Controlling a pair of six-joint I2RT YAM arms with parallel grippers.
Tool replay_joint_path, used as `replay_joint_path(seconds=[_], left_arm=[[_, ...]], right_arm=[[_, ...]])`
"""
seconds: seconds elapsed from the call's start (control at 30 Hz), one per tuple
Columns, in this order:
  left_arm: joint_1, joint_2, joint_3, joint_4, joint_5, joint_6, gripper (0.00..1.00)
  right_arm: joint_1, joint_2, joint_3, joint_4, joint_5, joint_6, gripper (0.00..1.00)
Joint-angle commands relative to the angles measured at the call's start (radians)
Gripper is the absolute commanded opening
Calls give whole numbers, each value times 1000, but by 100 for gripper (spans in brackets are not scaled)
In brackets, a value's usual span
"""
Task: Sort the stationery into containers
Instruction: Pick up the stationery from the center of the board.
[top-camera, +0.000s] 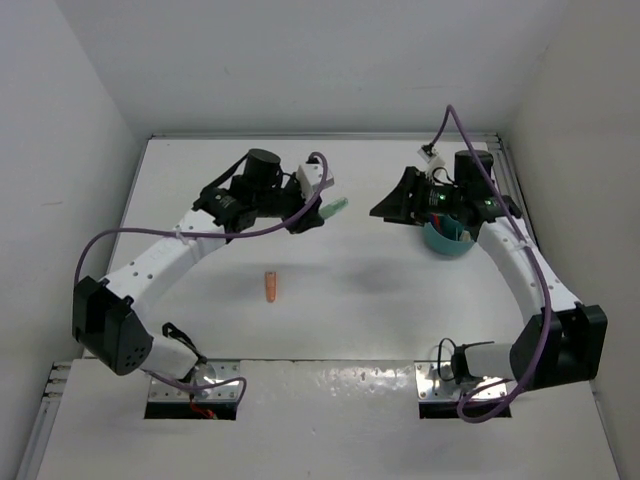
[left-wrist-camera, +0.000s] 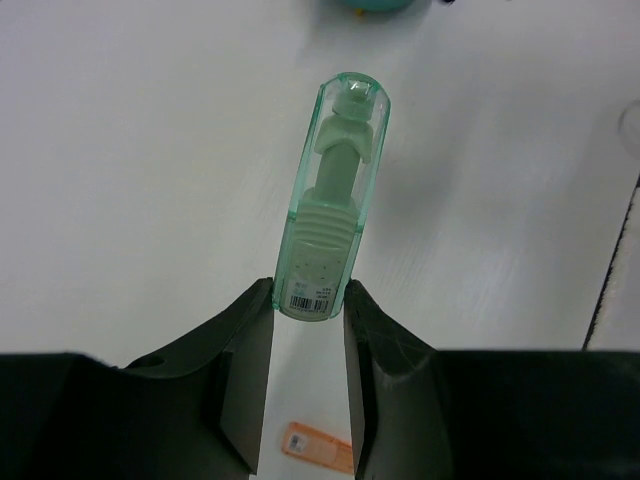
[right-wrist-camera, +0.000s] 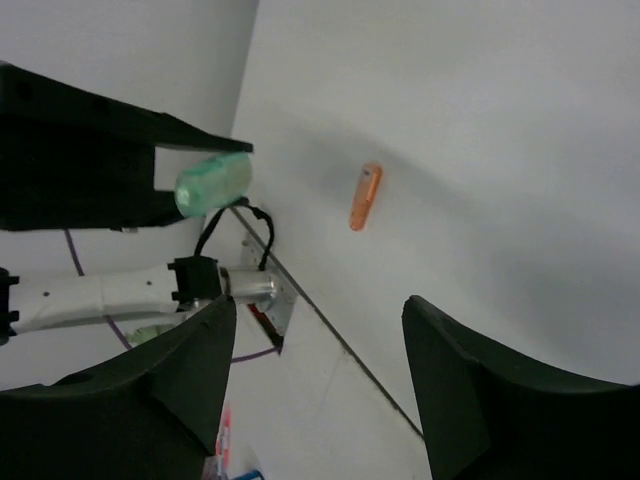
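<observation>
My left gripper (top-camera: 312, 212) is shut on a mint-green stub (top-camera: 336, 207) and holds it above the table, its clear cap pointing away from the fingers. In the left wrist view the stub (left-wrist-camera: 335, 200) sticks out from between the fingertips of that gripper (left-wrist-camera: 308, 300). An orange stub (top-camera: 270, 286) lies flat on the table and shows between the fingers (left-wrist-camera: 320, 447). A teal cup (top-camera: 447, 241) stands under my right arm. My right gripper (top-camera: 383, 211) is open and empty, left of the cup; its wrist view shows the mint stub (right-wrist-camera: 212, 183) and the orange stub (right-wrist-camera: 365, 196).
White walls close the table at the back and both sides. A dark seam runs along the table's right edge (left-wrist-camera: 610, 260). A pink-red item (right-wrist-camera: 223, 437) and a bit of blue (right-wrist-camera: 252, 476) show at the bottom of the right wrist view. The teal cup's rim (left-wrist-camera: 375, 5) shows ahead of the left gripper.
</observation>
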Motion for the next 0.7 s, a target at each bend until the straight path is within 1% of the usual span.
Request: replay_joint_path(seconds=[0.0, 0.07, 0.17, 0.33, 0.4, 0.47, 0.5, 0.53, 0.57, 0.6, 0.67], left_arm=[[-56, 21, 72, -9, 23, -47, 7], [-90, 33, 97, -21, 0, -38, 7], [-129, 53, 123, -32, -40, -15, 7], [-195, 80, 157, -56, -95, 34, 7], [-209, 93, 172, -61, -121, 48, 7], [-219, 100, 189, -64, -132, 54, 7], [-225, 106, 195, -62, -143, 54, 7], [-225, 107, 200, -62, -151, 56, 7], [-225, 110, 201, -64, -158, 56, 7], [-226, 110, 204, -59, -166, 57, 7], [-225, 113, 203, -53, -195, 59, 6]], right_arm=[[34, 7, 67, 152, -45, 99, 67], [51, 7, 78, 144, -36, 90, 70], [75, 3, 65, 143, -31, 87, 71], [106, 4, 77, 115, -11, 44, 71], [112, 10, 87, 104, 1, 28, 69], [112, 16, 91, 94, 21, 15, 62], [112, 16, 94, 84, 23, 7, 53], [112, 16, 94, 84, 23, 7, 53], [112, 15, 94, 80, 23, -4, 45], [112, 15, 96, 69, 21, -10, 41], [112, 13, 99, 45, 23, -41, 36]])
